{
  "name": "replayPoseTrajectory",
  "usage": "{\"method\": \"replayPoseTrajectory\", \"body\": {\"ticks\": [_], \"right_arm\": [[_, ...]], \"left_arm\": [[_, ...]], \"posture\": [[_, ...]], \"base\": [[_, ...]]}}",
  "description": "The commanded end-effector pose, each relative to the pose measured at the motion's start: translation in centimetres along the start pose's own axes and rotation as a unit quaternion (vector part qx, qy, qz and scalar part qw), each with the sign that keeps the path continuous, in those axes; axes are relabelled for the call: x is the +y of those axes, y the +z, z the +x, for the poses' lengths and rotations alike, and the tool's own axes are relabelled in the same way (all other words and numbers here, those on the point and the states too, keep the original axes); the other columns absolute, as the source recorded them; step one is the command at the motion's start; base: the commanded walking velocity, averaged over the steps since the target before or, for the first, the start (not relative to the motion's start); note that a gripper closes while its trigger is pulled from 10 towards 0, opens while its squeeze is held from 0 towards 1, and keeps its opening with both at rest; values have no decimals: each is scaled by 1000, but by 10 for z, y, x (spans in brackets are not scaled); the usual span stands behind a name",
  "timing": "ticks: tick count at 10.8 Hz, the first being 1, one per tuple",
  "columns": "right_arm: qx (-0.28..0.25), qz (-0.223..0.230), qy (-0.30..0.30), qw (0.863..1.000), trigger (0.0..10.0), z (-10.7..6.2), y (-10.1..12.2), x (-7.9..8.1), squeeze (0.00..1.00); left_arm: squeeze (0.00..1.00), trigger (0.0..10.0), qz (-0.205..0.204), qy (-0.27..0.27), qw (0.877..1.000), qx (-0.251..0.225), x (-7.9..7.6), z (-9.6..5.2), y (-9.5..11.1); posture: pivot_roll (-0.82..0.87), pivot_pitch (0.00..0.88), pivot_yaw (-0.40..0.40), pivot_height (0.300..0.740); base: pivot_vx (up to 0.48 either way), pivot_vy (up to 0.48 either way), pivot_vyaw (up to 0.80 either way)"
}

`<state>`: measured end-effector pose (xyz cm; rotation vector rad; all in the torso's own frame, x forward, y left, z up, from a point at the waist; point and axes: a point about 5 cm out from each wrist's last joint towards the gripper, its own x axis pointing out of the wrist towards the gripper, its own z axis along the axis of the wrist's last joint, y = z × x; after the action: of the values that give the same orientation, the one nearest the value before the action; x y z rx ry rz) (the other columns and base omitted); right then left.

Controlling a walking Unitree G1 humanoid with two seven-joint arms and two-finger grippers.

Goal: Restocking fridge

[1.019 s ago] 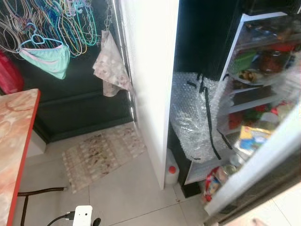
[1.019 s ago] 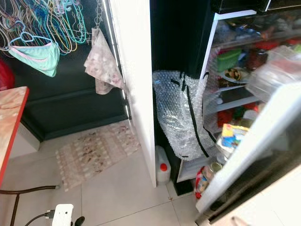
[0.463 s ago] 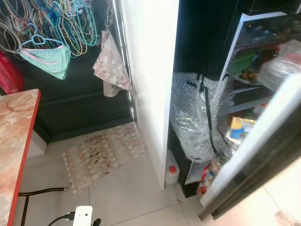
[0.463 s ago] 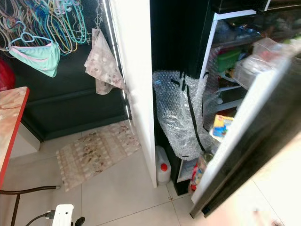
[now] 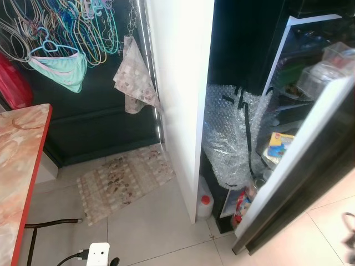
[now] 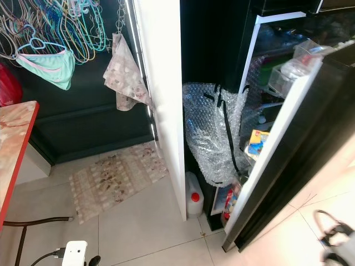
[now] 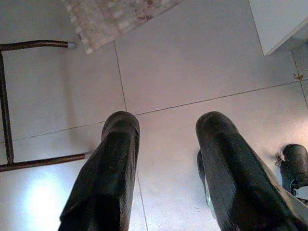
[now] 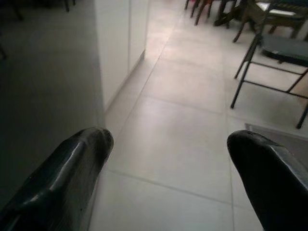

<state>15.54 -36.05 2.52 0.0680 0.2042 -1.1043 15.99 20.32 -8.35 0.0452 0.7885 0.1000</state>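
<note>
A head camera looks down into a home corner where a black fridge (image 6: 260,72) stands behind a white wall panel (image 6: 163,100). The fridge door (image 6: 277,144) hangs partly ajar, swung most of the way toward shut, its white inner edge facing the shelves. Through the gap, door racks hold a yellow and blue packet (image 6: 256,143), a clear plastic tub (image 6: 288,69) near the top and red-labelled items low down (image 6: 230,199). A crumpled bubble-wrap bag with black straps (image 6: 213,136) is wedged beside the fridge, just above a white jug with a red cap (image 6: 193,200) on the floor.

To the left, coloured hangers (image 5: 66,27) and a patterned cloth (image 5: 133,77) hang on a dark wall, a patterned mat (image 5: 125,180) lies on the tiled floor, and a red-edged marbled desk (image 5: 19,166) juts in from the left.

The left gripper (image 7: 166,130) points down at bare tiles, its two black fingers apart and holding nothing. The right gripper (image 8: 171,144) is likewise apart and empty, aimed along the floor toward chair legs (image 8: 260,62).

Judging by the stocked shelves, empty grippers and nearly shut door, the restocking looks about finished; what seems left is getting the door fully shut
</note>
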Motion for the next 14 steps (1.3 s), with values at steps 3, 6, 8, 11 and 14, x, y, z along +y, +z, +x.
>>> {"method": "replayPoseTrajectory", "body": {"ticks": [3, 6, 8, 11, 14], "right_arm": [[-8, 29, 94, 995, 10000, 5, 10, 8, 0], [-34, 33, 200, 979, 10000, 6, 29, 38, 0], [-45, 47, 216, 974, 10000, 6, 33, 38, 0], [-46, 56, 267, 961, 10000, -2, 37, 60, 0], [-53, 71, 334, 938, 10000, -16, 44, 88, 0]], "left_arm": [[0, 10000, 4, -1, 1000, 20, 3, -3, -9], [0, 10000, 7, -2, 1000, 17, 2, -2, -7], [0, 10000, 8, -2, 1000, 26, 3, -4, -12], [0, 10000, 10, -1, 999, 30, 5, -4, -13], [0, 10000, 13, -2, 999, 31, 7, -4, -13]], "posture": [[-123, 31, 79, 740], [-120, 29, 80, 740], [-124, 30, 83, 740], [-120, 22, 86, 740], [-121, 7, 88, 740]], "base": [[0, 0, 0], [0, 0, 0], [0, 0, 0], [0, 0, 0], [0, 0, 0]]}}
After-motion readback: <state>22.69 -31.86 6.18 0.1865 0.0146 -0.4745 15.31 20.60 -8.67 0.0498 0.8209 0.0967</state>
